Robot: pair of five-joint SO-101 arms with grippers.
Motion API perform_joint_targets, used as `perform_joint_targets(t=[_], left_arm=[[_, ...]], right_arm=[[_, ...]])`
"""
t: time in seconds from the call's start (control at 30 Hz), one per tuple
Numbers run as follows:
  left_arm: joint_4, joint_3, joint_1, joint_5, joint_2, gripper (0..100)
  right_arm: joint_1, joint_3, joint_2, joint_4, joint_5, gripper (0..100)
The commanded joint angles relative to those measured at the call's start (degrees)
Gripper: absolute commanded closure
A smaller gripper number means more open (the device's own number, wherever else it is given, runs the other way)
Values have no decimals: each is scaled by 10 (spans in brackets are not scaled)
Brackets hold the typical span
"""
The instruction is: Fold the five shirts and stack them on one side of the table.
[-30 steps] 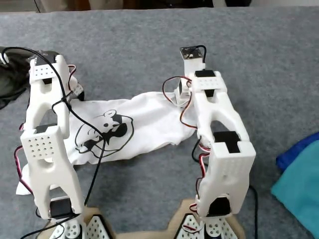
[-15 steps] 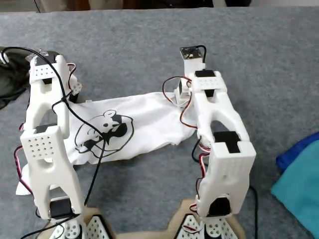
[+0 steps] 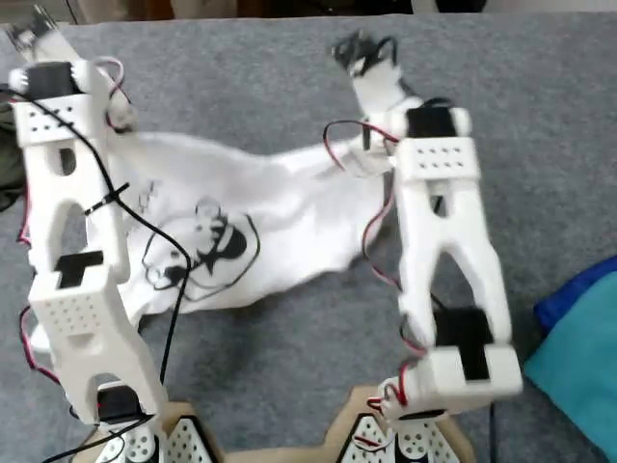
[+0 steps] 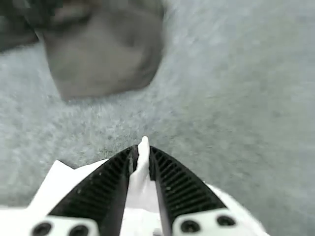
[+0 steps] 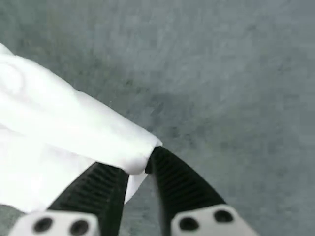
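A white shirt (image 3: 241, 231) with a black cartoon print lies on the grey table, its far edge lifted off the surface. At the shirt's far left corner my left gripper (image 3: 118, 123) is shut on a fold of white cloth (image 4: 142, 157), which pokes out between the black fingers (image 4: 108, 182). My right gripper (image 3: 355, 154) holds the far right corner, with its black fingers (image 5: 174, 182) pinching the white shirt (image 5: 74, 132). The near part of the shirt rests on the table between the two arms.
A teal and blue pile of shirts (image 3: 581, 338) lies at the right edge of the table. A dark garment (image 4: 98, 54) sits at the far left, beyond the left gripper. Open grey table (image 3: 521, 125) stretches along the far side.
Both arms have swung up and toward the far side, pulling the shirt's far edge with them. The shirt has stretched wider and partly lifted off the table.
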Motion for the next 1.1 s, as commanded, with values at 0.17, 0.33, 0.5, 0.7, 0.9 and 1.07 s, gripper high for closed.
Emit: perform_joint_targets(t=[0.17,0.33,0.5,0.7,0.9,1.07], left_arm=[[77,-98,-7,-47,-204,981],[76,-95,5,-56,-378,981],[76,-94,0,-76,-541,981],[75,55,4,-96,-648,981],[74,131,1,-97,-654,981],[73,110,1,-95,-678,981]], right_arm=[[9,-288,-130,159,47,994],[10,-509,-131,208,58,994],[10,-721,-153,229,78,994],[49,-664,-168,184,75,994],[78,-614,-186,156,78,994],[79,-614,-235,156,105,994]])
